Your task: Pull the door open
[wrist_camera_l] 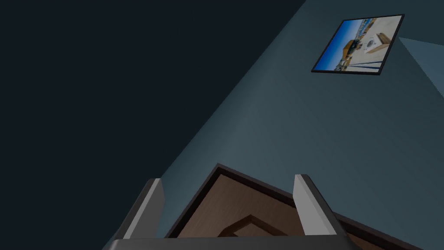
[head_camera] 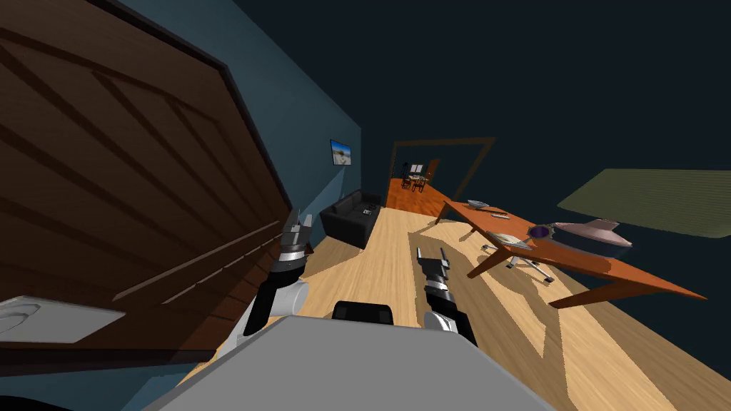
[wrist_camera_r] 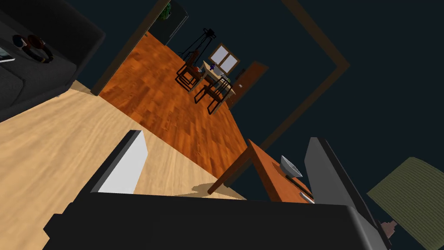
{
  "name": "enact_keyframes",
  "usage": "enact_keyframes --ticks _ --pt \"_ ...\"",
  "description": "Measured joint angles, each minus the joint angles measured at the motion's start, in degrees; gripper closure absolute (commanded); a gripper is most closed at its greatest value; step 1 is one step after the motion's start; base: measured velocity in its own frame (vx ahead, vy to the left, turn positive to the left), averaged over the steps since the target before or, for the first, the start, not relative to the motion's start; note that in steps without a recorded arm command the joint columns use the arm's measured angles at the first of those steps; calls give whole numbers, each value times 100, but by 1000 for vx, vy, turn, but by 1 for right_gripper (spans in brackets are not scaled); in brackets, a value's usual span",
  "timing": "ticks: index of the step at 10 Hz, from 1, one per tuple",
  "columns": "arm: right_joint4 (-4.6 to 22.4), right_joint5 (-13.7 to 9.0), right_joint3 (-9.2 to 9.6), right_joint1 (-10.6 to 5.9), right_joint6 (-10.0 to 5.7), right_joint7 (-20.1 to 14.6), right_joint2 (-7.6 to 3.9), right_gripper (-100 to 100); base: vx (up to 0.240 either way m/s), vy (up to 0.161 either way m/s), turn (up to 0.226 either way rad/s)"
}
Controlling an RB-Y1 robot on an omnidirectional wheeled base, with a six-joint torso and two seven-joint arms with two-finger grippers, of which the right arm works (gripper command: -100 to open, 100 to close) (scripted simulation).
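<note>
Brown door (head_camera: 107, 178) cut off, left gripper (head_camera: 301, 218) alongside

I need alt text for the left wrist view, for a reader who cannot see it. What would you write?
The left gripper, its two fingers open and holding nothing, points at a corner of a dark brown door in a dark frame. Behind it rises a blue-grey wall with a small framed picture.
</note>
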Motion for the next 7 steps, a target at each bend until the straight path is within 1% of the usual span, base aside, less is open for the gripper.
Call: enact_keyframes --ticks 2,3,4,5,6,7 --pt "83 -219 43 14 -16 -77 -58 -100 3 -18 -213" --pt "141 -343 62 18 -39 -133 -104 -100 6 -23 -336" --pt "236 -471 102 6 -76 -190 -134 -100 4 -18 -206" --pt "268 -582 114 18 -87 -232 -169 -100 9 -27 -280" --pt "357 -704 136 -5 -109 -288 -210 -100 5 -29 -353" --pt "434 -842 165 -11 -134 -341 -244 -100 2 -19 -215"
